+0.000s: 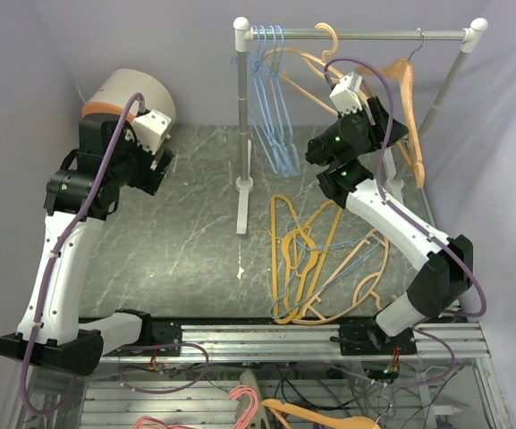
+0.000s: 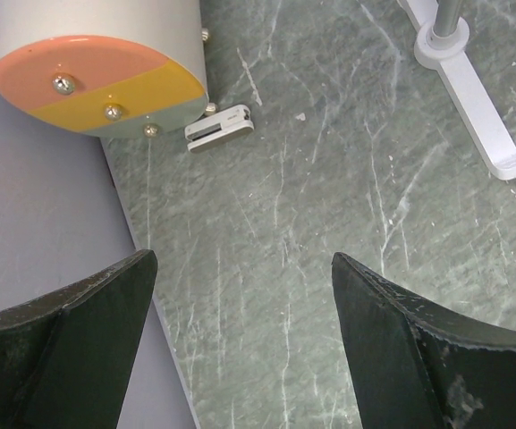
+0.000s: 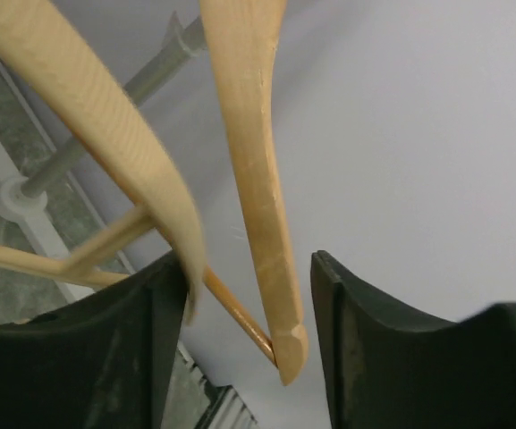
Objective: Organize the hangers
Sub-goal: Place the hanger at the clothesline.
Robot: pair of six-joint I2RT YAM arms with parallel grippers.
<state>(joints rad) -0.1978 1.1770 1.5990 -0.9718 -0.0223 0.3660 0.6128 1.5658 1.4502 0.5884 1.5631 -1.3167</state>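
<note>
Letting go cleanly, right gripper [image 3: 247, 261] (jaws parted around the hanger [image 3: 249, 134]) should back straight off; left gripper [image 2: 244, 259] wide.

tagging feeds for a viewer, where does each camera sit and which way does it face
Top external: above and behind the bases, looking down on table, rack and hangers; both arms show.
Left wrist: on the left arm, facing down at table and cylinder; open left gripper shows.
Right wrist: up by the rack, facing the wall; open right gripper flanks a wooden hanger.
Shared: top external and left wrist both show the rack foot and cylinder.
</note>
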